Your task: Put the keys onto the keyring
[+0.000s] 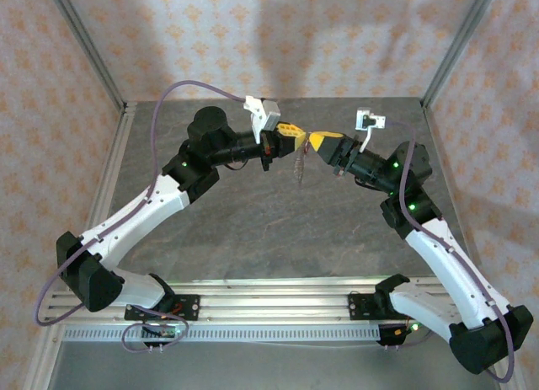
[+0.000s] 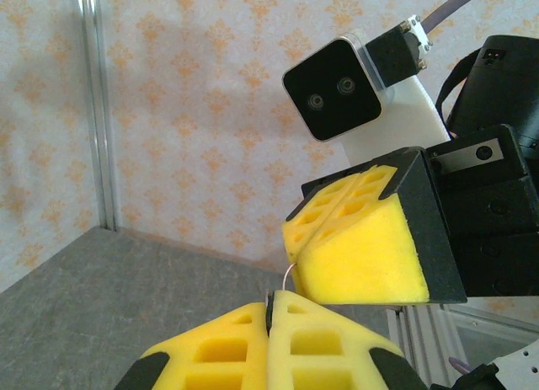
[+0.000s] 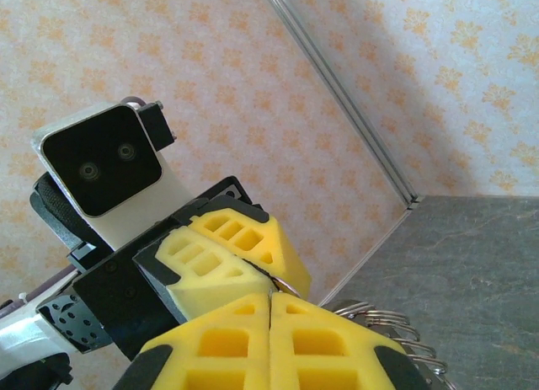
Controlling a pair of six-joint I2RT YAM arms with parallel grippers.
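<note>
Hovered tip to tip above the table [image 1: 253, 226]. Pinched the keyring [image 1: 299, 165] with left end effector [image 1: 295, 135] and right end effector [image 1: 316, 141], both fully closed, its fringe dangling below.

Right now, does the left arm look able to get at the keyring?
Probably yes: nothing intervenes; the left gripper looks shut on the keyring, thin wire showing at its tip, the right gripper shut opposite.
</note>
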